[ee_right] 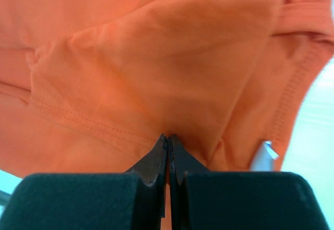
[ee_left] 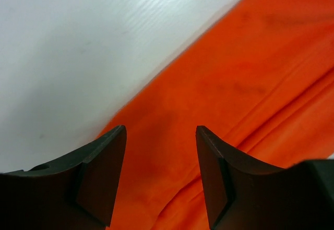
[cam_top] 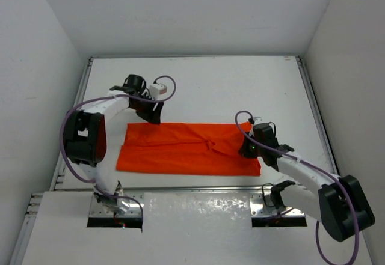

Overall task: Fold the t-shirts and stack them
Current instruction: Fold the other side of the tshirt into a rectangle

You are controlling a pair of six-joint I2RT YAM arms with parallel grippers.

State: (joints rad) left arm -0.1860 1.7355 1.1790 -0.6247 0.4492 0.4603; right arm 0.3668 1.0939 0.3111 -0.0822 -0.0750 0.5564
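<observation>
The orange-red t-shirt [cam_top: 186, 149] lies folded into a long flat band across the middle of the white table [cam_top: 240, 91]. My left gripper [cam_top: 152, 116] is open, low over the shirt's far left corner; in the left wrist view [ee_left: 160, 136] orange cloth [ee_left: 245, 84] lies between and beyond its two dark fingers. My right gripper [cam_top: 246, 151] is at the shirt's right end. In the right wrist view [ee_right: 168, 138] its jaws are pressed together, pinching a fold of the shirt [ee_right: 156, 58], with a sleeve hem [ee_right: 308, 16] and a white label [ee_right: 263, 154] nearby.
White walls enclose the table on three sides. Metal rails [cam_top: 316, 115] run along the left and right table edges. A small white box [cam_top: 158, 89] rides on the left wrist. Purple cables [cam_top: 72, 121] loop off both arms.
</observation>
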